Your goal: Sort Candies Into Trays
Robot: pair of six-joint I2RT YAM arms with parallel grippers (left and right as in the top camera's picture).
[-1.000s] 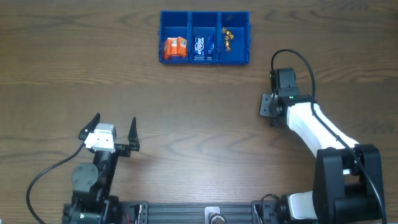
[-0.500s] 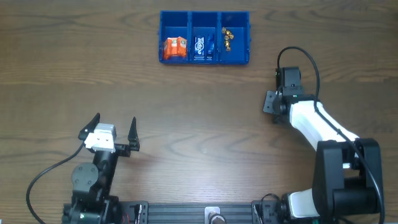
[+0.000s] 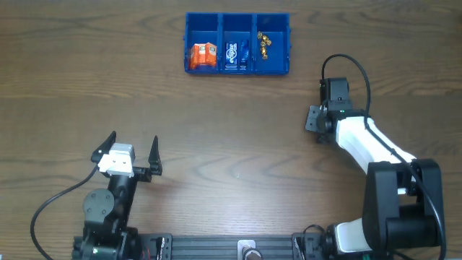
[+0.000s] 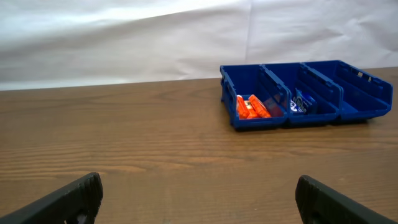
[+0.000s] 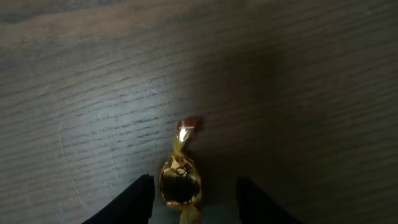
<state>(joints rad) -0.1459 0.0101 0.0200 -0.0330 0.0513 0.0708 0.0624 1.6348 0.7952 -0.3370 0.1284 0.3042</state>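
Observation:
A gold-wrapped candy (image 5: 181, 180) lies on the wooden table, between the fingers of my right gripper (image 5: 194, 202). The fingers stand apart on either side of it, so the gripper is open. From above, the right gripper (image 3: 316, 123) points down at the table's right side, below the blue three-compartment tray (image 3: 238, 16). The tray holds orange candies (image 3: 203, 55) in its left bin, blue ones (image 3: 234, 54) in the middle and gold ones (image 3: 265, 43) in the right bin. My left gripper (image 3: 133, 148) is open near the front left, holding nothing, and faces the tray (image 4: 258, 122).
Bare wooden table lies between the tray and both grippers. A white backdrop (image 4: 186, 37) rises behind the table's far edge. The arm bases and a black rail (image 3: 238, 245) run along the near edge.
The right arm shifted slightly to the right and away from its base a second ago, then held still. The left arm has not moved.

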